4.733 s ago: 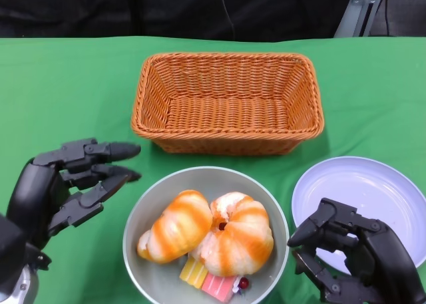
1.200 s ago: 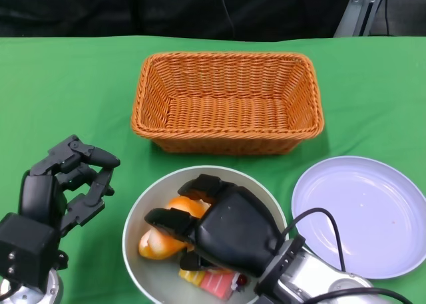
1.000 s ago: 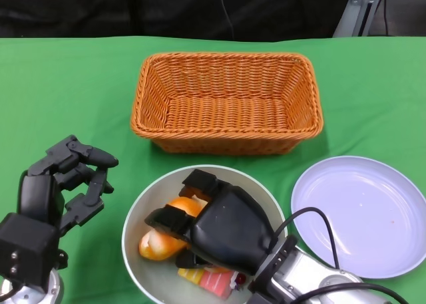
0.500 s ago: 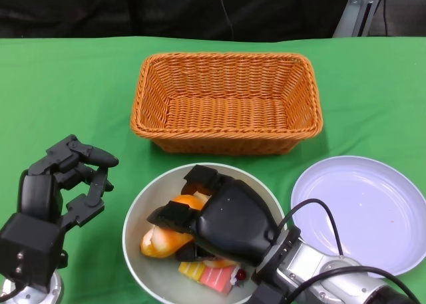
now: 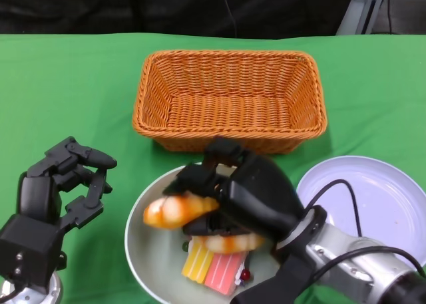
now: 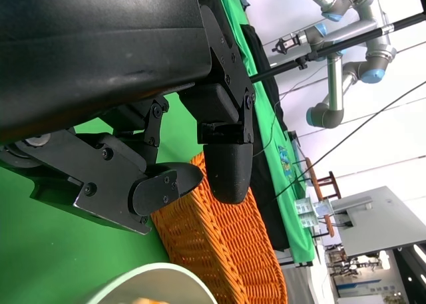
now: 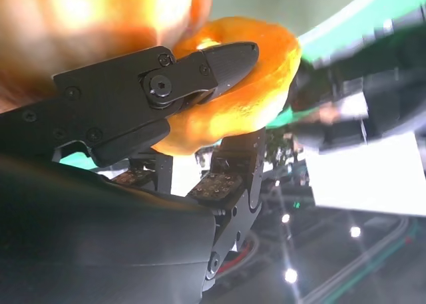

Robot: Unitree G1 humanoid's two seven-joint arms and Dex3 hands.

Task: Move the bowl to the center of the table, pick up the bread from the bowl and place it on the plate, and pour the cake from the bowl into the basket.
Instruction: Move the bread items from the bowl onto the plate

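Gripping the bread [image 5: 174, 210] above the bowl [image 5: 142, 241], right hand [image 5: 247, 196]; left hand [image 5: 63, 184] empty, half-curled.

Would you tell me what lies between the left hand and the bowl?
Only bare green tablecloth separates the left hand from the bowl, as the head view shows.
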